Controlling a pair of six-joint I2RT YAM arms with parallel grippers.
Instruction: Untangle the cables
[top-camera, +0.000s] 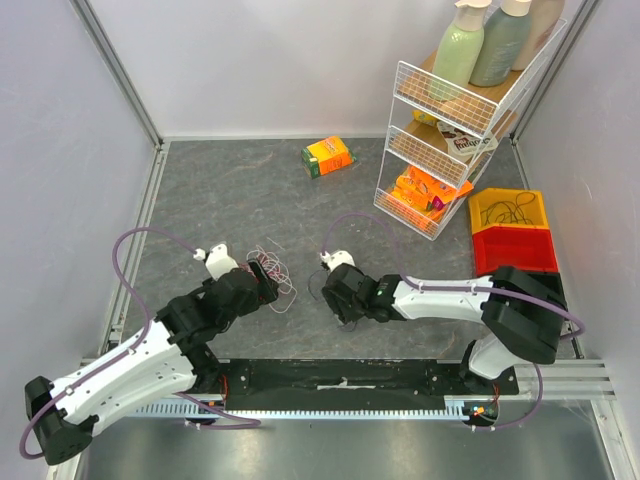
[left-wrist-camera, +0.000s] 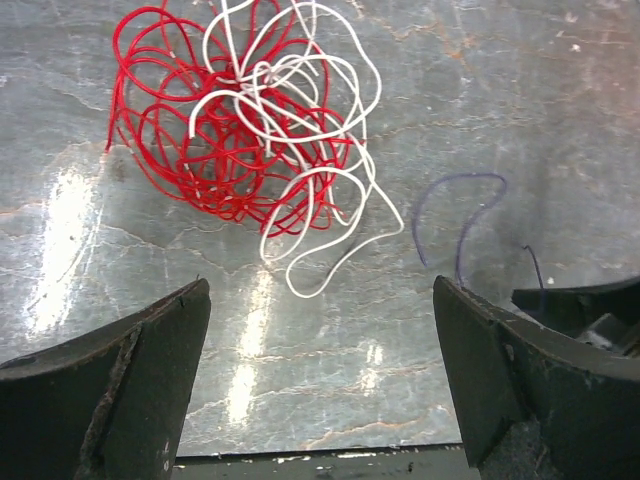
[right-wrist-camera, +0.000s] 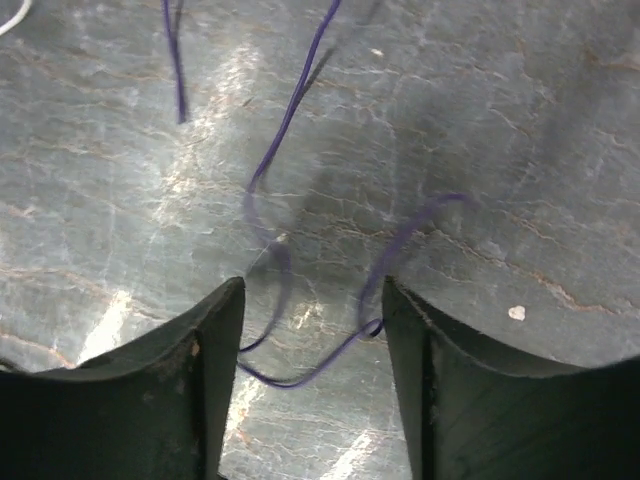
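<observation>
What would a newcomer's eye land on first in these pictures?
The bright tangle of thin red and white wires lying on the grey table, just ahead of the open left gripper. Next, the thin purple wire looping inside the open right gripper, and the white wire rack at the table's far right.

Tangled cables (top-camera: 281, 264) lie just beside the left claw (top-camera: 266, 282).
</observation>
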